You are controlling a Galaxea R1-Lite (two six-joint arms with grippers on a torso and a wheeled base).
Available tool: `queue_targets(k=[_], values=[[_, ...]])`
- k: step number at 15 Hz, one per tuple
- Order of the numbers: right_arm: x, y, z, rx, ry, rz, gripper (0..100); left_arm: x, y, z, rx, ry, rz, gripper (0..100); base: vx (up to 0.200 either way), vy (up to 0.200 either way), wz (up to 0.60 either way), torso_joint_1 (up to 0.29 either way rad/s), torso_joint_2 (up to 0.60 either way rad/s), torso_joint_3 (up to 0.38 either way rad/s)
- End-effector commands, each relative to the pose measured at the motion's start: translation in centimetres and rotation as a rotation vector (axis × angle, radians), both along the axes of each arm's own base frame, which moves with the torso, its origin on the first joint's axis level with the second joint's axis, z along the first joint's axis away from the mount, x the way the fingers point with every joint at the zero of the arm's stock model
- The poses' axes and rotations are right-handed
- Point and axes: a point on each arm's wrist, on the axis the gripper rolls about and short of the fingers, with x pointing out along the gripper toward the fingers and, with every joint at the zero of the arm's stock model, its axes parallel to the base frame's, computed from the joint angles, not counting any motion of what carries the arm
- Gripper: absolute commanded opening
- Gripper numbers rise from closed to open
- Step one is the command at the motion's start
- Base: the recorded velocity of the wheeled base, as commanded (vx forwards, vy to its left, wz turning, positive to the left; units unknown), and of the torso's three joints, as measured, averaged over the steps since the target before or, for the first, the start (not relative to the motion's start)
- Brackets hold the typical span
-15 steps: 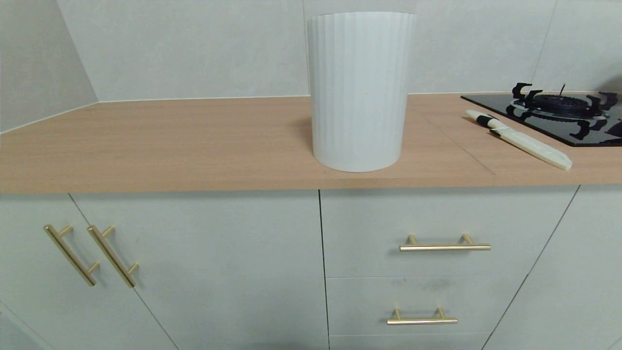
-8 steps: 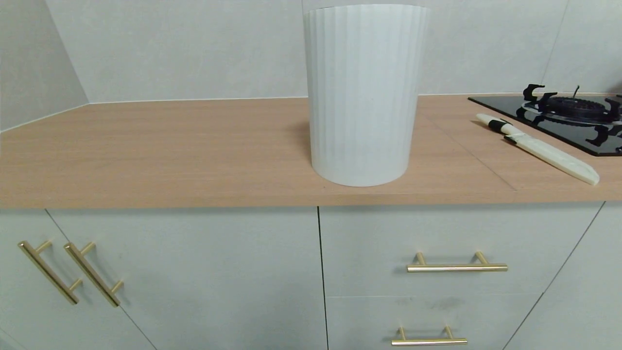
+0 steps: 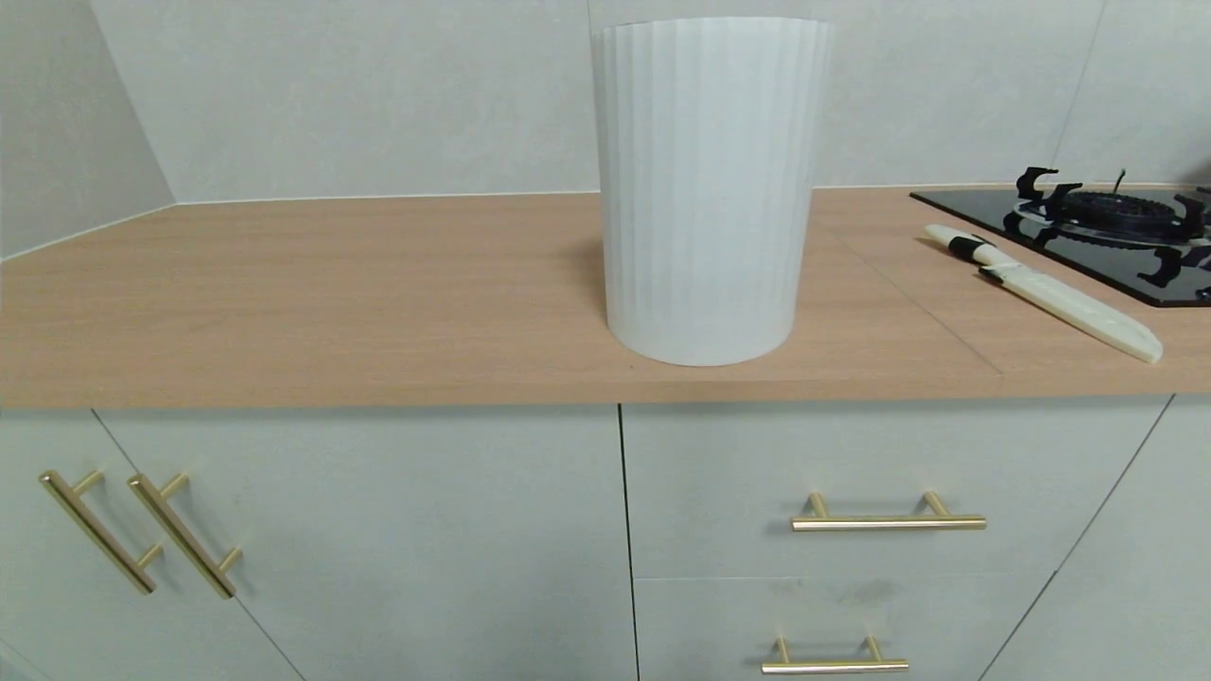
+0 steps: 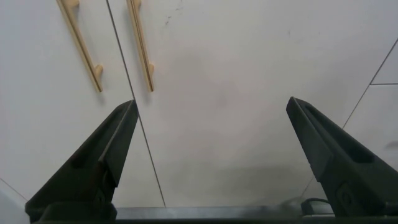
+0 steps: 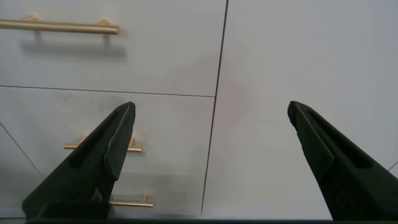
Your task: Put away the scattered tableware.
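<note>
A tall white ribbed container stands near the front edge of the wooden countertop. A cream-coloured knife with a black band lies on the counter to its right, beside the stove. My left gripper is open and faces the white cabinet doors with gold handles. My right gripper is open too, facing the drawer fronts with a gold handle. Nothing lies between either pair of fingers.
A black gas stove sits at the counter's far right. Below the counter are cabinet doors with gold handles on the left and drawers with gold handles on the right. A tiled wall closes off the back.
The whole head view shifted over the last second, so the camera moved: container and counter now look closer and lower. Nothing on the counter moved by itself.
</note>
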Motion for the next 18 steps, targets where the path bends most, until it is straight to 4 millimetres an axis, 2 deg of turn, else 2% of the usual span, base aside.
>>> queue_targets(k=[1,4,18], values=[[0.01,0.00,0.01,0.000,0.001,-0.001,100,0.00,0.00,0.01,0.000,0.000,0.000,100,0.000,0.000,0.00,0.056,-0.25,-0.198],[0.01,0.00,0.01,0.000,0.001,-0.001,100,0.00,0.00,0.01,0.000,0.000,0.000,100,0.000,0.000,0.00,0.076,-0.24,-0.266],[0.00,0.00,0.01,0.000,-0.001,-0.001,100,0.00,0.00,0.01,0.000,0.000,0.000,100,0.000,0.000,0.00,0.189,-0.50,-0.285]])
